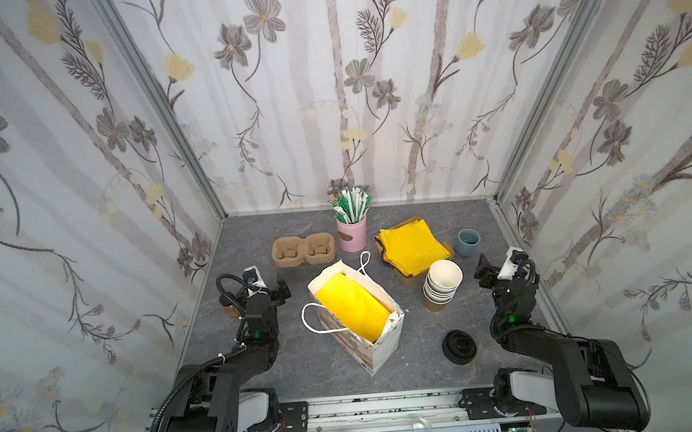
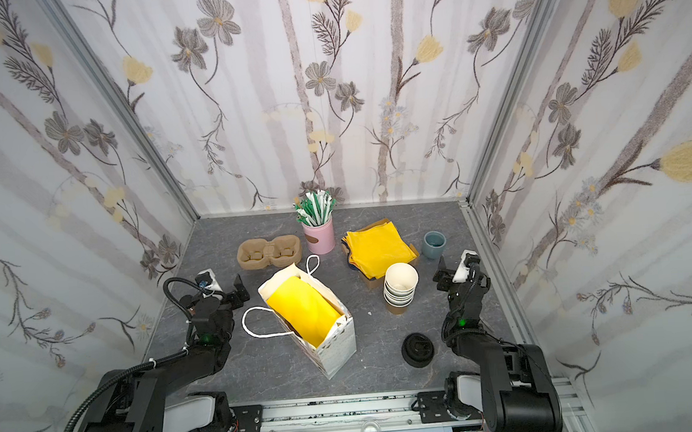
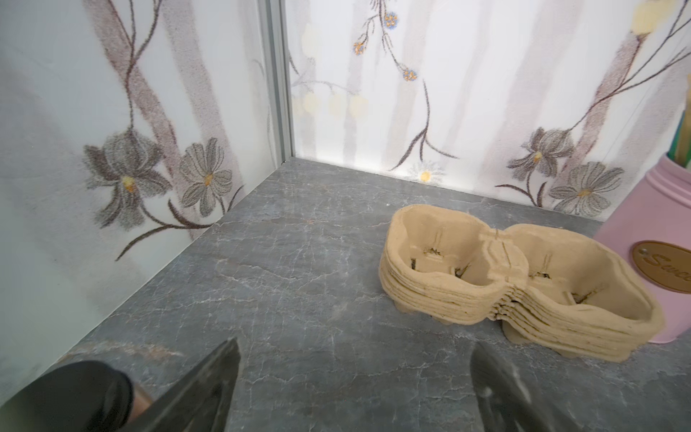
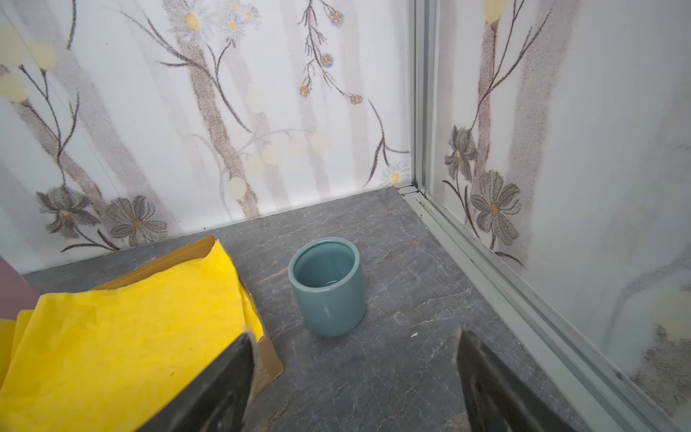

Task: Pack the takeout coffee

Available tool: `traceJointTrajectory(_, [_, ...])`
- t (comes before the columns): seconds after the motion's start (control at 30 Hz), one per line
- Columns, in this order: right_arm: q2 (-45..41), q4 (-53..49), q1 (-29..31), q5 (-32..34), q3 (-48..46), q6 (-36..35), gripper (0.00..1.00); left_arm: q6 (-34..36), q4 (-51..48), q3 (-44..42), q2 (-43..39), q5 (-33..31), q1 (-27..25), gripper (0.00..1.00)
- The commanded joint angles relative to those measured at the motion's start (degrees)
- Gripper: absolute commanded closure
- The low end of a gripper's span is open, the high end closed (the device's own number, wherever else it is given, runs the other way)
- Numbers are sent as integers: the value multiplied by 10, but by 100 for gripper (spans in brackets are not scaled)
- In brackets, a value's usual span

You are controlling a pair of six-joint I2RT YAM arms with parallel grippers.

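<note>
Brownish paper under a black sip lid: the takeout coffee point(image 3: 74, 392) stands on the grey worktop point(image 3: 318, 299) by the left wall point(image 3: 112, 112), just beside the left tool point(image 3: 353, 355), mostly hidden by the left arm point(image 1: 222, 371) in both top views. That tool's jaws gape wide, nothing between them. The right tool point(image 4: 355, 340) is likewise spread and empty, facing a blue-grey cup point(image 4: 327, 284). The white paper bag point(image 1: 376, 344) stands mid-worktop, yellow tissue point(image 1: 350, 304) inside.

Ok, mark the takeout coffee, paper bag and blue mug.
takeout coffee point(image 3: 67, 396), left wrist view, black lid.
paper bag point(image 1: 388, 343), a top view, outer wall.
blue mug point(image 4: 329, 310), right wrist view, outer wall.
</note>
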Motion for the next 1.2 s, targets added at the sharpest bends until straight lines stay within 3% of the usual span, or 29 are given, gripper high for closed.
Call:
traceJointTrajectory(0.0, [1,111,0,-54,-12,-8,13,22,106,-1,33,68,1,3])
traceJointTrajectory(0.2, [89,317,-1,-66,-68,-3,5,36,182,0,112,100,5,0])
traceJointTrajectory(0.27, [47,221,2,-49,-52,-9,1,38,205,-1,140,114,8,0])
traceJointTrajectory(0.43, [61,202,41,44,-30,-28,0,21,238,3,178,93,20,0])
traceJointTrajectory(0.53, [67,177,62,90,-12,-38,0,-2,235,6,181,45,22,0])
traceJointTrajectory(0.6, [65,144,65,85,4,-46,0,-22,232,7,179,1,24,0])
traceJointTrajectory(1.17, [68,140,70,72,10,-55,0,-8,224,12,181,25,22,0])
